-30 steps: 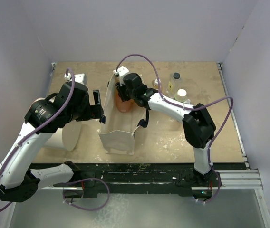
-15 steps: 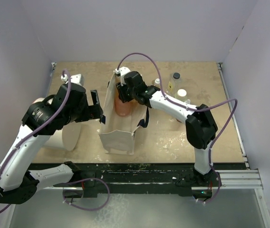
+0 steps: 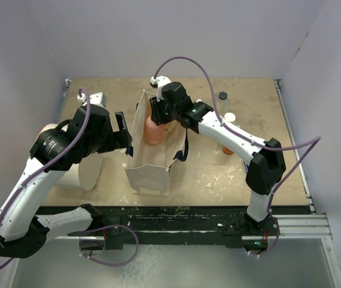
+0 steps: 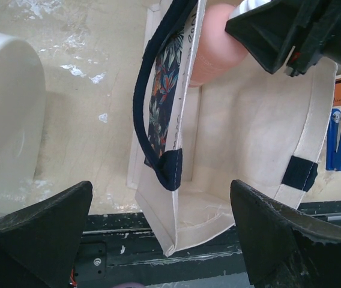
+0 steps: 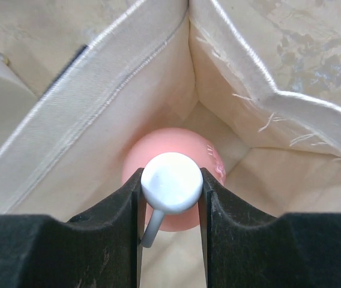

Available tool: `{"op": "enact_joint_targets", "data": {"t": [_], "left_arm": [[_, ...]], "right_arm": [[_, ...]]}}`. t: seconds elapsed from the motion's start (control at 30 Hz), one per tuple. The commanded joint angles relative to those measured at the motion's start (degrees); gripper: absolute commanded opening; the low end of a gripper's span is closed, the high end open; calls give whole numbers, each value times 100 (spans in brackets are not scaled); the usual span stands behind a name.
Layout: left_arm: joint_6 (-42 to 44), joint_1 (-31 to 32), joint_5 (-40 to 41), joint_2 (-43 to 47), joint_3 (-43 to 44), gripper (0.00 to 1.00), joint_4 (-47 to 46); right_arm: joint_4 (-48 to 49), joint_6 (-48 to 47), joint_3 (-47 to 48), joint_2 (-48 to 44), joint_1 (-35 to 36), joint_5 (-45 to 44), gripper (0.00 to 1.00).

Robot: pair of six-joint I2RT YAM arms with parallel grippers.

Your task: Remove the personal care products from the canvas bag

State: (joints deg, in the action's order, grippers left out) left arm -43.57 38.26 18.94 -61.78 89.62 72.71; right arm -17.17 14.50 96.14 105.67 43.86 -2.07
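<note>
The canvas bag [image 3: 149, 162] stands open mid-table. My right gripper [image 3: 157, 114] is at its far end, shut on the white pump head [image 5: 172, 182] of the pink pump bottle [image 3: 153, 133], which hangs upright inside the bag [image 5: 98, 90], its pink body [image 5: 176, 141] below the jaws. My left gripper [image 3: 122, 135] is open beside the bag's left wall; in the left wrist view it [image 4: 161, 240] straddles the bag's near corner [image 4: 176, 240] without touching, and the pink bottle [image 4: 215, 48] shows above. Three bottles stand right of the bag: black-capped [image 3: 223, 95], wide white-capped [image 3: 229, 117], and orange [image 3: 227, 150], partly hidden by my right arm.
A large white cylinder [image 3: 80, 171] lies left of the bag, under my left arm; it also shows in the left wrist view [image 4: 8, 120]. A flat blue-and-black tool [image 4: 338, 138] lies right of the bag. Walls close in the table on three sides.
My right gripper has risen with the pink bottle, which now sits higher in the bag. The right arm has swung over the bottles on the right. The left arm has barely moved.
</note>
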Motion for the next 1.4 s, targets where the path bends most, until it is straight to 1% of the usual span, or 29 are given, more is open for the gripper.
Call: {"op": "enact_joint_targets", "data": {"t": [0.0, 0.1, 0.2, 0.33, 0.6, 0.87, 1.0, 1.23, 1.3, 1.37], "left_arm": [[9, -29, -25, -81, 68, 99, -332], [-29, -29, -51, -95, -6, 99, -459], [-104, -34, -123, -131, -41, 99, -568], [-53, -34, -165, -207, -82, 99, -653], [2, -29, -191, -202, -95, 99, -670], [109, -31, -216, -236, -20, 99, -624], [143, -34, -198, -252, 30, 99, -583], [206, -32, -228, -287, 70, 99, -565], [222, -30, -233, -310, 89, 99, -557], [227, -30, -233, -320, 99, 99, -559]], "right_arm": [[616, 288, 713, -777, 13, 127, 0], [206, 422, 987, -974, -8, 145, 0], [19, 665, 1192, -1062, -88, 200, 0], [19, 1045, 1227, -1294, -290, 458, 0], [29, 1652, 1180, -1839, -1070, 1005, 0], [-303, 1605, 1400, -2281, -1801, 907, 0], [-234, 1370, 1068, -2615, -2046, 519, 0], [-17, 619, 190, -2978, -2093, -167, 0], [268, 394, -295, -3110, -2098, -256, 0], [774, 189, -832, -3257, -2093, -366, 0]]}}
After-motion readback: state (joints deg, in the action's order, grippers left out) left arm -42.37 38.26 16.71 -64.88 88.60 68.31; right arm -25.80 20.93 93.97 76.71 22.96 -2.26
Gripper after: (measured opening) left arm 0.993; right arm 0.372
